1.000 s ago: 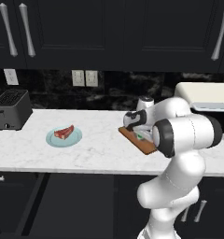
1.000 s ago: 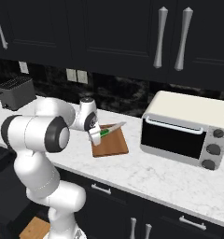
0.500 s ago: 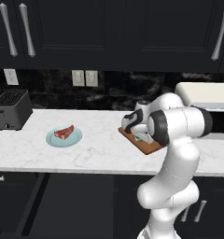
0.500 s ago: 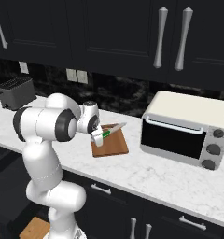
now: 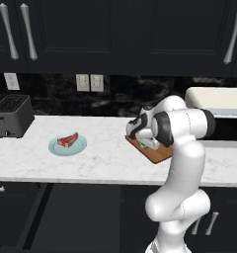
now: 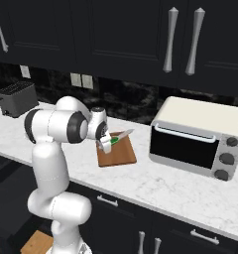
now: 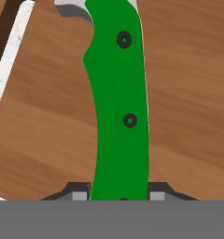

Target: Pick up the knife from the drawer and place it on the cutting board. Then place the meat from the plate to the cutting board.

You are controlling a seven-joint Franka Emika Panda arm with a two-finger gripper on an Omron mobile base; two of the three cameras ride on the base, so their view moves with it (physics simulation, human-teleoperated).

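Right, the pincer (image 7: 118, 193) is clamped tight on the green handle of the knife (image 7: 117, 102), a finger pressing each side, low over the wooden cutting board (image 6: 117, 155) with the blade angled up toward the toaster oven (image 6: 198, 139). Off to the left on the marble counter (image 5: 100, 158), the meat (image 5: 67, 140) sits on its light blue plate (image 5: 55, 147), well apart from the board, with a black toaster (image 5: 12, 116) further left.

Green-handled knife (image 7: 117, 107), brown wood-grained cutting board (image 7: 188, 98)
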